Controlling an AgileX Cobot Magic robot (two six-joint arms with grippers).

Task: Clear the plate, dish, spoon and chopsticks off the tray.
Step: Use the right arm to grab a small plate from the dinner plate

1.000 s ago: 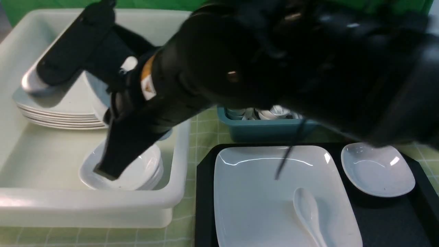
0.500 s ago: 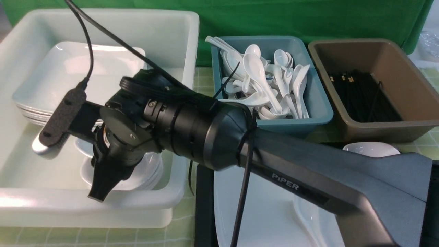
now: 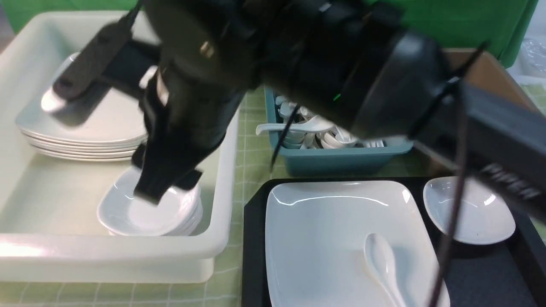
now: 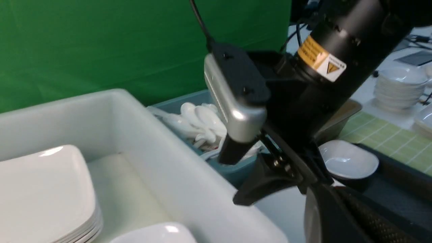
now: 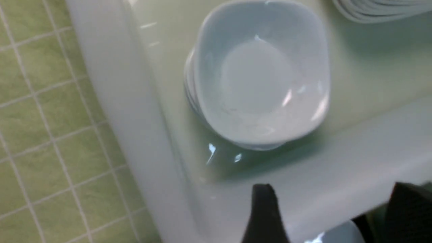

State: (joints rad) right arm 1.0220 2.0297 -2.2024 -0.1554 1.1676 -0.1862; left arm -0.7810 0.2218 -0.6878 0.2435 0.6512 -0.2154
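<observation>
The large white plate [image 3: 324, 230] lies on the black tray [image 3: 482, 277] with the white spoon [image 3: 381, 260] on its near right part. A small white dish [image 3: 469, 213] sits on the tray's far right; it also shows in the left wrist view [image 4: 347, 160]. No chopsticks show on the tray. My right arm reaches across to the left, and my right gripper [image 3: 164, 187] hangs open and empty over a stack of small dishes [image 3: 128, 217]. In the right wrist view that stack shows above the open right gripper [image 5: 332, 206]. Of my left gripper no finger shows in the front view.
A big white tub [image 3: 128, 256] on the left holds the dish stack and a stack of large plates [image 3: 85, 140]. A teal bin [image 3: 337, 160] of white spoons and a brown tub [image 3: 490, 72] stand behind the tray. The right arm blocks much of the front view.
Half a second ago my right gripper was almost shut; it has since opened over the dish stack. The plate, spoon and dish on the tray have not moved.
</observation>
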